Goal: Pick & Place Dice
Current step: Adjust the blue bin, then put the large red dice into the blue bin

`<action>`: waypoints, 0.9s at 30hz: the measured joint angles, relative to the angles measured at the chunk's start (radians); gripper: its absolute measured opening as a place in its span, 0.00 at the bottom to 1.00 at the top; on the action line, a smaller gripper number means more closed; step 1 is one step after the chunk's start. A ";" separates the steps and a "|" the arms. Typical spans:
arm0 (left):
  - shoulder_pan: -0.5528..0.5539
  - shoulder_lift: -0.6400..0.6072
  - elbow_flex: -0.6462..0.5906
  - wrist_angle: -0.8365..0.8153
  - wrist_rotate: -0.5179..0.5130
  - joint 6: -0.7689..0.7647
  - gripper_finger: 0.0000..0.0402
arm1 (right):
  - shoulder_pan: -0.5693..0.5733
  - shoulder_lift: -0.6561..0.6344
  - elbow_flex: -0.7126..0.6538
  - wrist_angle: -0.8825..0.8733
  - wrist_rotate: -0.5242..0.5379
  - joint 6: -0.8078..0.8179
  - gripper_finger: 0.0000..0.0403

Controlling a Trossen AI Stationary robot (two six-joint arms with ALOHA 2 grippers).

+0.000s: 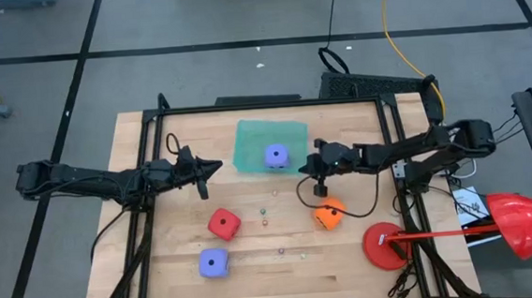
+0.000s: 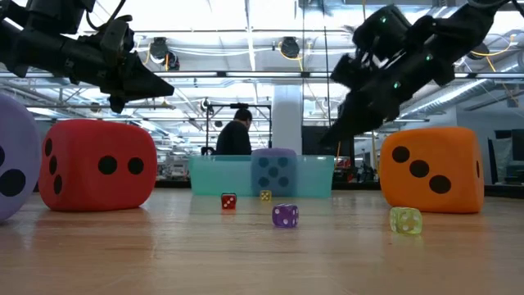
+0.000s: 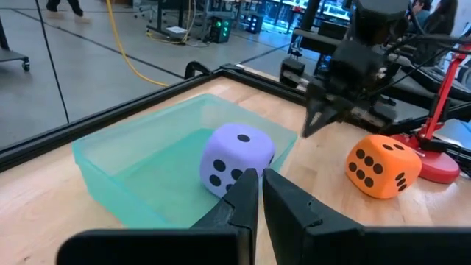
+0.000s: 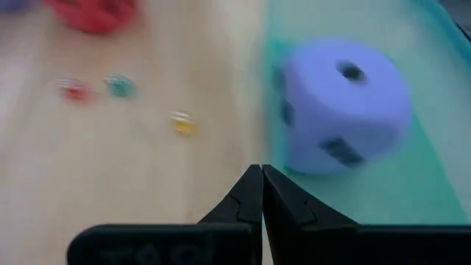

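Right gripper [image 1: 322, 189], fingers pinched together and holding nothing, is hovering by the tray's front right corner; left gripper [image 1: 213, 166], likewise closed and empty, is sitting farther off.

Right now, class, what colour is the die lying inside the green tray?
Purple-blue die with dark pips, in the tray; the left wrist view shows it best.

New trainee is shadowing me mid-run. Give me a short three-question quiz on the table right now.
1. True or false: one purple die lies inside the teal tray.
2. Which die outside the tray lies nearest the right gripper? A red die B orange die C purple die near the front edge
3. How many large dice remain outside the tray?

Key: 1 true; 2 B; 3 three.
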 joint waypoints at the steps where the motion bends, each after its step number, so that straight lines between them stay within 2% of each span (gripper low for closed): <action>1: 0.000 0.000 0.000 0.000 0.000 0.000 0.08 | 0.000 -0.016 0.000 0.009 -0.043 -0.007 0.00; 6: -0.001 0.000 0.000 -0.001 0.003 0.001 0.08 | -0.002 -0.144 0.000 0.032 -0.179 -0.027 0.00; 12: -0.002 0.000 0.000 -0.046 0.002 -0.008 0.08 | -0.029 -0.390 -0.050 0.092 -0.180 -0.047 0.00; 19: -0.002 0.000 0.000 -0.058 0.001 -0.020 0.08 | -0.098 -0.689 -0.209 0.148 -0.180 -0.021 0.00; 27: -0.002 0.000 0.000 -0.048 0.000 -0.037 0.08 | -0.153 -0.879 -0.416 0.199 -0.180 0.002 0.00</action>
